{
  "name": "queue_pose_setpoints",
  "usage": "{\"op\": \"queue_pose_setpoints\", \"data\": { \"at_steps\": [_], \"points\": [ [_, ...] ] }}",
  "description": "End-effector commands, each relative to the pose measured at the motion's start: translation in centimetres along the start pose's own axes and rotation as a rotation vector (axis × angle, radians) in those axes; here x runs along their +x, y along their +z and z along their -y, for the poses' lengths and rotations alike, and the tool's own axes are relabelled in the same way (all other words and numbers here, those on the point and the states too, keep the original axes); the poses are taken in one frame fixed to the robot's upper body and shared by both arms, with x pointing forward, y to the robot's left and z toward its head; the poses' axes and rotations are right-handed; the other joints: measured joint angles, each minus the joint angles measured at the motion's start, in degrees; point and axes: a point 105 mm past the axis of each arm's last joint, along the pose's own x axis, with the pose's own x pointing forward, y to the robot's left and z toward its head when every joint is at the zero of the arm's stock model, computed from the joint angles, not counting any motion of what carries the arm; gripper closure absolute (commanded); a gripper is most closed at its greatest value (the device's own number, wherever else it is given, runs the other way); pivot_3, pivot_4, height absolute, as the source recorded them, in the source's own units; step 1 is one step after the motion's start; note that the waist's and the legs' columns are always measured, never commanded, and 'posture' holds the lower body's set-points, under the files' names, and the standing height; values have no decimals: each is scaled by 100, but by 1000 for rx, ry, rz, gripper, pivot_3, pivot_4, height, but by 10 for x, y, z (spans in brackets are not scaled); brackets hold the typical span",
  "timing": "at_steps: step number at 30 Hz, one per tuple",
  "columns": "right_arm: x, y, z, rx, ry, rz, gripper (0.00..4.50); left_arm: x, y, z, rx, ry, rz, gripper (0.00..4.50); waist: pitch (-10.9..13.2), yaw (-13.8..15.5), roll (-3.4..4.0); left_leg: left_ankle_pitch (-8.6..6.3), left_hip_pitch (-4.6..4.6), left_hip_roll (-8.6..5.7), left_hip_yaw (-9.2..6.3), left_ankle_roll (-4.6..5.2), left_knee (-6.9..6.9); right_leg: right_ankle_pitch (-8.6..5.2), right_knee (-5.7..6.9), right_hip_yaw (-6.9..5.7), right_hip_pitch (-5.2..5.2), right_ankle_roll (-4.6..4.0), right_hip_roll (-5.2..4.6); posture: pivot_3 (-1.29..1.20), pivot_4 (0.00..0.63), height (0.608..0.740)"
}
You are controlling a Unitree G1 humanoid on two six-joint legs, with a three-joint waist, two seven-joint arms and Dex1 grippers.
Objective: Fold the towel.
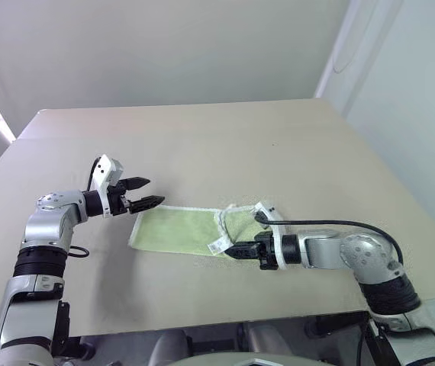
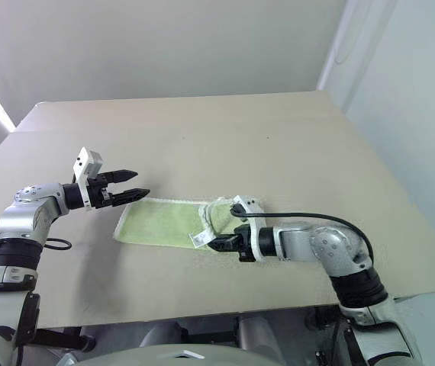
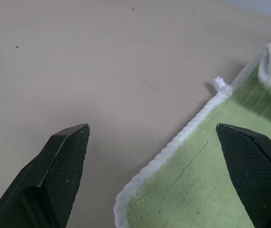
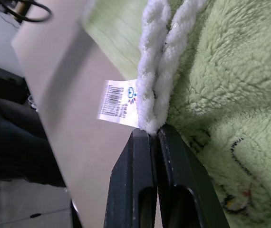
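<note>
Beige table (image 1: 225, 145) w/ a seam across its far part, pale walls behind. Lime-green towel (image 1: 175, 230) lies flat near the front edge, right end doubled over. Right gripper (image 1: 239, 250) clenched on the white trim at that folded end, barcode tag (image 4: 119, 103) just beside. Left gripper (image 1: 146, 192) spread wide, released, hovering at towel's left corner.
</note>
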Motion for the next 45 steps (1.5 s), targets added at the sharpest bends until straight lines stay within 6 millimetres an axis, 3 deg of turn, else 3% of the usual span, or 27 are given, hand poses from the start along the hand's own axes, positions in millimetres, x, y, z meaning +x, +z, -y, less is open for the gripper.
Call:
{"op": "queue_pose_setpoints", "data": {
  "at_steps": [1, 2, 3, 10, 14, 15, 17, 21, 23, 25, 31, 38, 41, 45],
  "points": [
    [-1, 16, -3, -51, 9, 42, 4469, 0, 13, -3, 48, 5, 22, 0, 0, -1, 0, 0, 0, 0, 0, 0, 0, 0, 0, 0, 0, 0, 0, 0, 0, 712],
    [-1, 18, -1, -56, 2, 49, 4469, 0, 13, -3, 50, 5, 24, 0, 0, -3, 0, 0, 1, 0, 0, 0, 0, 0, 1, 0, 0, 0, 0, 0, 0, 712],
    [-1, 19, 1, -63, -7, 48, 3963, -1, 14, -3, 49, 7, 28, 0, 0, -5, 0, 0, 2, 0, 0, 0, 0, 0, 2, -1, 0, 0, 1, 0, 0, 712],
    [-6, 29, -4, -139, 10, 56, 1606, -4, 12, -3, 41, 16, 21, 0, 0, -4, 0, 0, 2, 0, -1, 0, 0, 0, 3, -1, 0, 0, 1, 0, 0, 712],
    [-22, 52, -27, -239, 80, 175, 164, -6, 12, -4, 37, 26, 20, 0, 0, -3, 1, 0, 2, 0, -1, 0, 0, 0, 4, -1, 0, 1, 1, 0, 0, 712],
    [-29, 60, -31, -277, 81, 213, 34, -6, 12, -5, 36, 30, 20, 0, 0, -3, 1, 0, 2, 0, -1, 0, 1, 0, 4, -1, 0, 1, 1, 0, 0, 712],
    [-44, 74, -36, -369, 49, 291, 34, -8, 12, -5, 28, 33, 25, 0, 1, -2, 2, 0, 1, -1, -1, 0, 3, 0, 5, -1, 0, 2, 0, 0, 0, 712],
    [-60, 94, -25, -451, -61, 440, 34, -12, 11, -8, 26, 51, 26, 0, 0, -2, 0, 0, 3, -1, -2, 0, 2, -1, 4, -4, 0, 2, 0, 0, 0, 712],
    [-55, 95, -3, -500, -175, 466, 34, -14, 11, -8, 24, 56, 31, 0, -1, -3, -2, 0, 3, -1, -2, 0, 2, -1, 6, -4, 0, 1, 0, 0, 0, 712],
    [-43, 84, 8, -550, -210, 426, 34, -18, 10, -10, 17, 62, 21, 0, -1, -5, -1, 0, 6, -1, 0, 0, 2, -1, 5, -3, 3, 1, 0, 0, 0, 712],
    [-21, 76, 10, -556, -199, 416, 34, -44, -11, -16, -141, 95, -186, 0, 2, -83, 3, 0, 6, -1, 1, 0, 2, -1, 25, 1, -6, 0, 2, 0, 0, 712],
    [-25, 76, -6, -541, -137, 443, 34, -85, -19, -3, -439, 97, -330, 0, 3, -149, 2, 0, 15, -2, -3, 0, 4, -5, 38, 0, -6, -1, 1, 0, 0, 712],
    [-21, 77, -10, -516, -119, 446, 34, -86, -29, 5, -606, 102, -368, 0, 4, -148, 4, 0, 19, -2, -4, 0, 4, -8, 42, 0, -5, -2, 0, 0, 0, 712],
    [-17, 77, -13, -512, -111, 424, 34, -71, -39, 18, -730, 72, -391, 0, 4, -143, 4, 0, 23, -2, -7, -1, 4, -9, 48, -2, -5, -3, 1, 0, 0, 712]
  ]
}}
